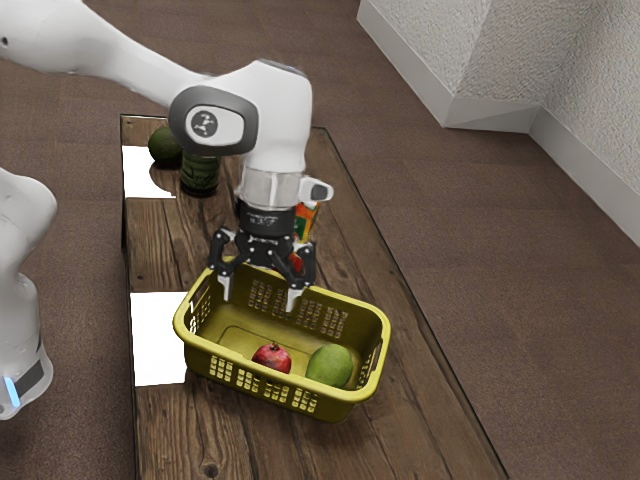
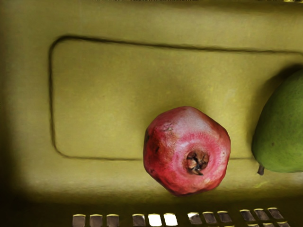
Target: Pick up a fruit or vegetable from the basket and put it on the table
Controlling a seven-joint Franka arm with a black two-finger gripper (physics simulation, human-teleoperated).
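Jaws spread, nothing between them, above the yellow basket [image 1: 232, 338]. 2 fruits inside; I judge the pomegranate [image 2: 187, 151] the nearer, the mango [image 2: 283, 127] beside it. The pomegranate sits below the jaws, offset toward the basket's long wall nearest the exterior camera. Next, by my estimate: shift that way, centre, descend, 1 side passing between the fruits.

The smooth, white, jointed arm [image 1: 285, 110] comes in over my view from the upper left of the frame, bends above centre and drops nearly upright. Below it, mid-frame, hangs the black two-finger tool [image 1: 260, 298], pointing down, its pale-tipped fingers [image 1: 226, 288] apart. Another rounded white section [image 1: 22, 270] stands lower left.
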